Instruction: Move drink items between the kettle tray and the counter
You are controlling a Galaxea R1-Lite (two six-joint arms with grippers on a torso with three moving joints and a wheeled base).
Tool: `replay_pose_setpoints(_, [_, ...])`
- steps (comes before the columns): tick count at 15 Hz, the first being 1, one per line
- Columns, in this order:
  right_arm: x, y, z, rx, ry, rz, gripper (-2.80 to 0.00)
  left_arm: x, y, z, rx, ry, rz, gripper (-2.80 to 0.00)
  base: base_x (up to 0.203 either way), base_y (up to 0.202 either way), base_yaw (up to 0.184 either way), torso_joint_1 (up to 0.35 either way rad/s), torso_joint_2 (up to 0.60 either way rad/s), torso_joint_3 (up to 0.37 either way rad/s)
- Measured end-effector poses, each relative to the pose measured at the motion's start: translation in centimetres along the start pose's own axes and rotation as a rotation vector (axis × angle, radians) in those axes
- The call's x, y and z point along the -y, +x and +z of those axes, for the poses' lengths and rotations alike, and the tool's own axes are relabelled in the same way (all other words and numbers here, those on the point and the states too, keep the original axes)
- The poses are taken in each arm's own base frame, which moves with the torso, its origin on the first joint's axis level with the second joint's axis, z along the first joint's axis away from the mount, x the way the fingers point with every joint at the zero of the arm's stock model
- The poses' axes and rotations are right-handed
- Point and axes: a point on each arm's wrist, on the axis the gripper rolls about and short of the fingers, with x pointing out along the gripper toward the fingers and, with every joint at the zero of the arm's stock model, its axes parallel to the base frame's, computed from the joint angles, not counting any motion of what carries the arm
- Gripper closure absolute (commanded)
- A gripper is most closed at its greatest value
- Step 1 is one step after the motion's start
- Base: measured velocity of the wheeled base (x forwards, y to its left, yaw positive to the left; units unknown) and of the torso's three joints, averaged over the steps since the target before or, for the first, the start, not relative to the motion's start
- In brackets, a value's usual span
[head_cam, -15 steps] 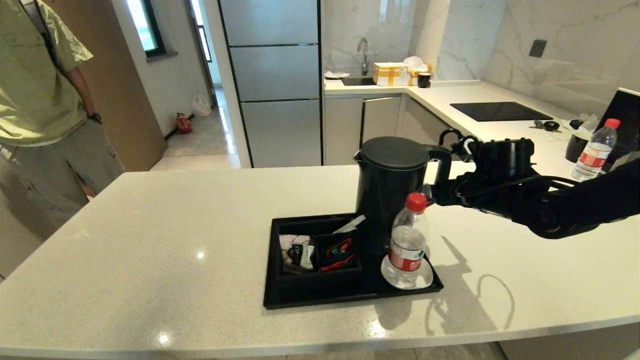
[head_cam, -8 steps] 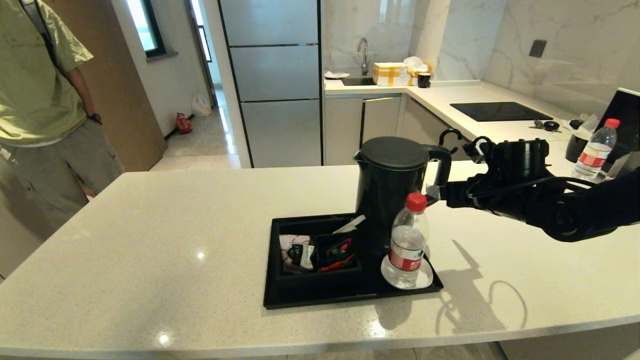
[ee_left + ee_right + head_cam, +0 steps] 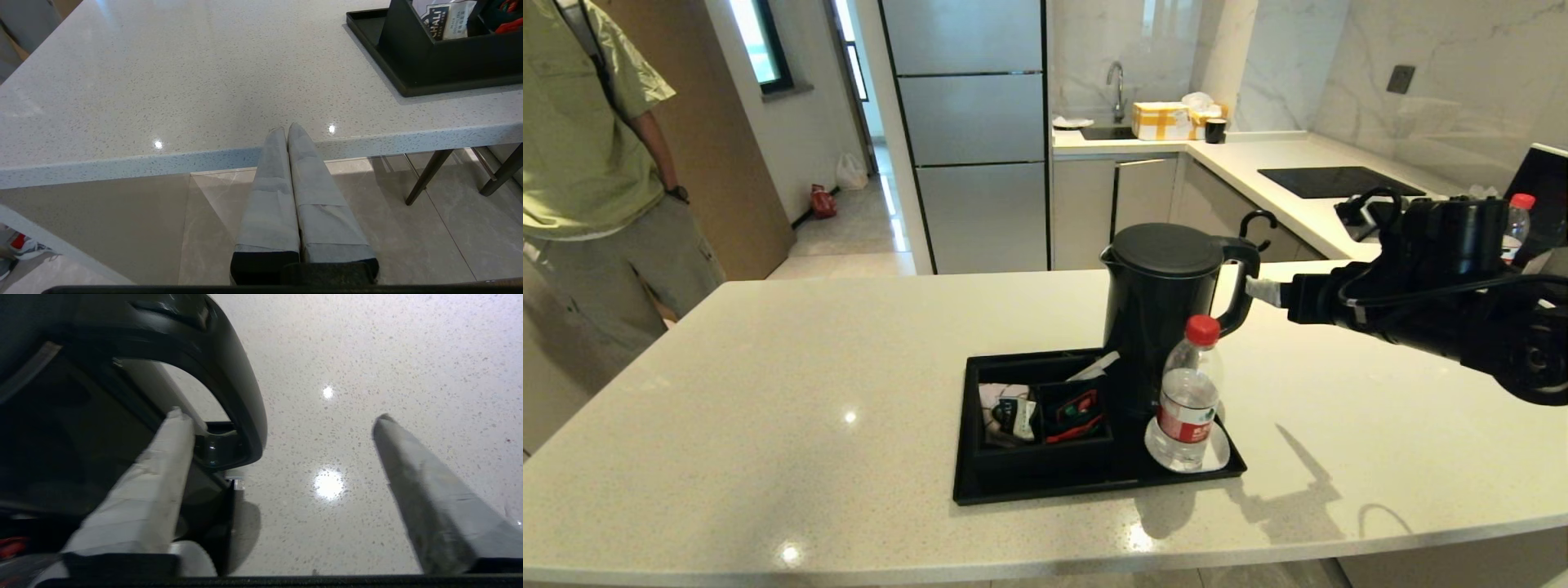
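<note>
The wide speckled bench (image 3: 768, 392) carries a flat black tray (image 3: 1045, 486) near its front edge. At the back of the tray stands the tall black kettle (image 3: 1156, 318), upright, lid on, its loop handle (image 3: 1241, 286) turned to the robot's right. In front of the kettle, at the tray's right corner, the red-capped water bottle (image 3: 1188, 400) stands upright on a white coaster (image 3: 1217, 453). The tray's small compartments to the left hold sachets (image 3: 1013, 412) and packets.

The right pincer (image 3: 1262, 291) reaches in level from the right at the height of the handle, fingers spread wide and holding nothing. In the right wrist view one finger (image 3: 163, 465) lies against or just inside the handle loop; the other (image 3: 412, 477) is well clear over bare bench. Whether the near finger touches the handle I cannot tell.

The left pincer (image 3: 288, 130) is held above the bench's front edge, fingers pressed together, empty.
</note>
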Motion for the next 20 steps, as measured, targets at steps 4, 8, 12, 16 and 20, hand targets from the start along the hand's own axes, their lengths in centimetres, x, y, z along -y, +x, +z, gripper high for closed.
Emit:
replay_pose_setpoints(4, [1.0,-6.7,2.4,0.063,0.037,-0.047,0.0,0.0,0.0,0.0,0.0,0.0,0.0,0.0,0.0,0.0,0.0,0.0,0.0,0.0])
replay_pose_setpoints(8, [2.1,-15.7,4.7,0.132,0.072,-0.201,0.0,0.0,0.0,0.0,0.0,0.0,0.0,0.0,0.0,0.0,0.0,0.0,0.0,0.0])
replay_pose_setpoints(12, [0.3,-27.5,3.9,0.203,0.07,-0.297,0.0,0.0,0.0,0.0,0.0,0.0,0.001,0.0,0.0,0.0,0.0,0.0,0.0,0.0])
replay_pose_setpoints(16, [-1.9,-37.4,-1.9,0.243,0.039,-0.287,0.0,0.0,0.0,0.0,0.0,0.0,0.001,0.0,0.0,0.0,0.0,0.0,0.0,0.0])
replay_pose_setpoints(20, [-2.7,-41.8,-6.3,0.376,0.028,-0.183,0.0,0.0,0.0,0.0,0.0,0.0,0.0,0.0,0.0,0.0,0.0,0.0,0.0,0.0])
